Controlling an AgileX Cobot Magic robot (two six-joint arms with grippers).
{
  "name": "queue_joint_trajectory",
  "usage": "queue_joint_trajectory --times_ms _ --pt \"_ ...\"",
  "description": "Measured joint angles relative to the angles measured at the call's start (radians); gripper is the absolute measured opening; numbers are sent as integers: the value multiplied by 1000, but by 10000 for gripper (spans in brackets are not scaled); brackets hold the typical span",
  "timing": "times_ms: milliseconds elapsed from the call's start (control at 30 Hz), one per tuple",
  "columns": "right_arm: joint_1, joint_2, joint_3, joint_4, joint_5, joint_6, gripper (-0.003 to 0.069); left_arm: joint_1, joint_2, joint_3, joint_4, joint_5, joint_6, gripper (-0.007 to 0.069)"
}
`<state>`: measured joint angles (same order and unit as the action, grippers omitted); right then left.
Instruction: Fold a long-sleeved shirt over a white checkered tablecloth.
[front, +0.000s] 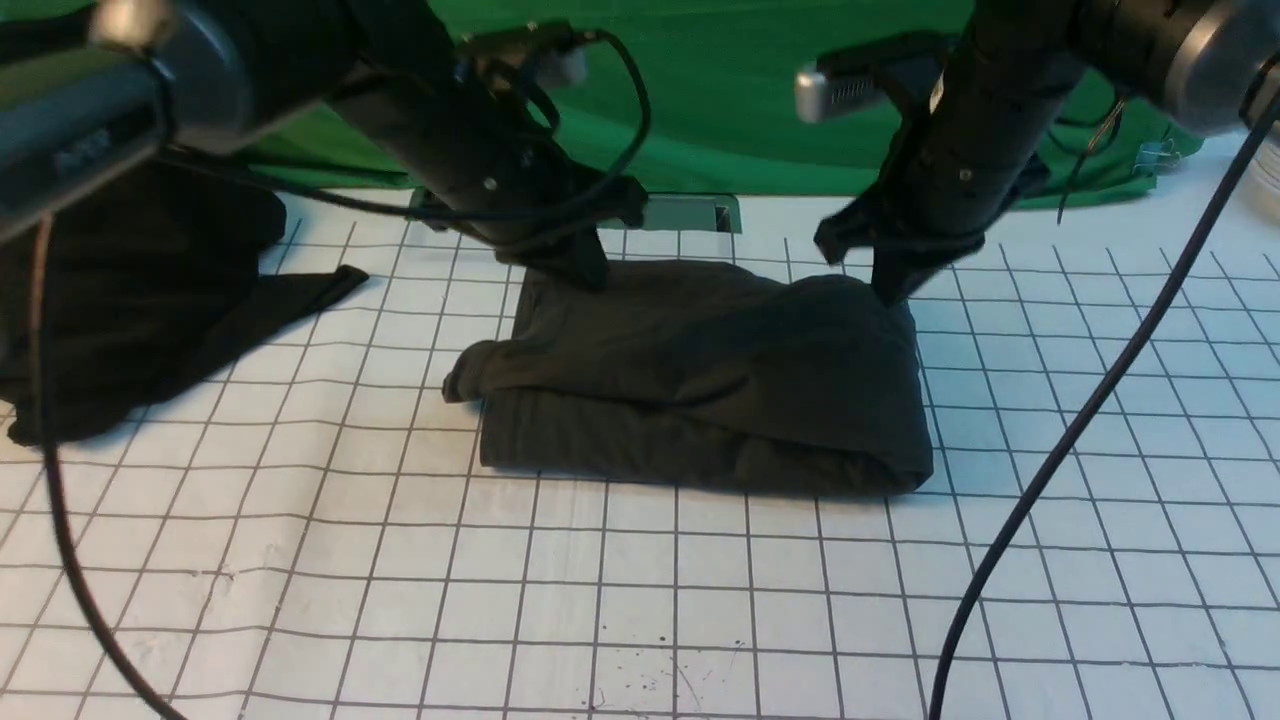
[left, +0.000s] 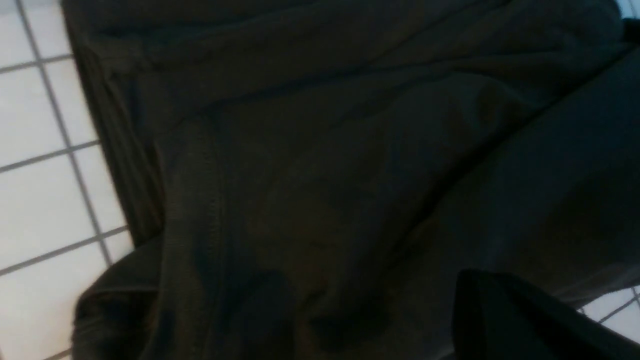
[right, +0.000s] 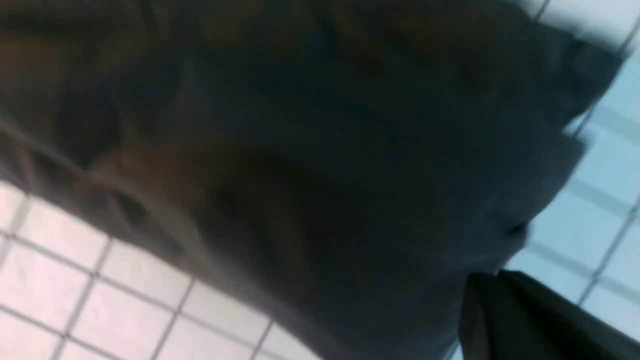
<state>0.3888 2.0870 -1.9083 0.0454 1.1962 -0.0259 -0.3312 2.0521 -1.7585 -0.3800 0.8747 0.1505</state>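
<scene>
1. The long-sleeved shirt (front: 700, 370) lies bunched on the white checkered tablecloth (front: 560, 600), its long axis running left to right.
2. My left fingers (front: 592, 280), closed, are over the shirt's far left part.
3. My right fingers (front: 888, 295), closed, are at its far right part.

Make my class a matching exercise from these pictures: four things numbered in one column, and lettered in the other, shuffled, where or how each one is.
Things
1. dark shirt
2. checkered tablecloth
3. green backdrop
4. blacker heap of cloth

Places and states
A. hangs behind, plain and without a grid
B. lies at the left side of the front view
C. bundled up in the middle, between the other cloths' outer edges
D. white with thin dark lines, spread underneath

Right pairs
1-C
2-D
3-A
4-B
</scene>
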Motion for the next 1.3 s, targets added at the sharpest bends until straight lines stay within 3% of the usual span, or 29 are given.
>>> queue_joint_trajectory --times_ms 267,700,767,900,1033,1300 --pt "0 22 202 11 -60 -14 -4 -8 101 21 114 20 -58 -3" --pt "-60 -72 306 30 -80 -24 -5 -9 40 105 116 -34 -72 -3" --pt "-60 -114 292 72 -91 -49 -5 -8 4 106 112 -52 -72 -3" --pt "-60 -141 216 309 -77 -201 -5 -24 -82 106 85 -64 -72 -3" --pt "-56 -90 195 367 -74 -230 -3 -66 -88 136 89 -79 -68 -3" --pt "-58 46 210 214 -44 -185 -3 -108 -67 349 214 -253 -213 -3"
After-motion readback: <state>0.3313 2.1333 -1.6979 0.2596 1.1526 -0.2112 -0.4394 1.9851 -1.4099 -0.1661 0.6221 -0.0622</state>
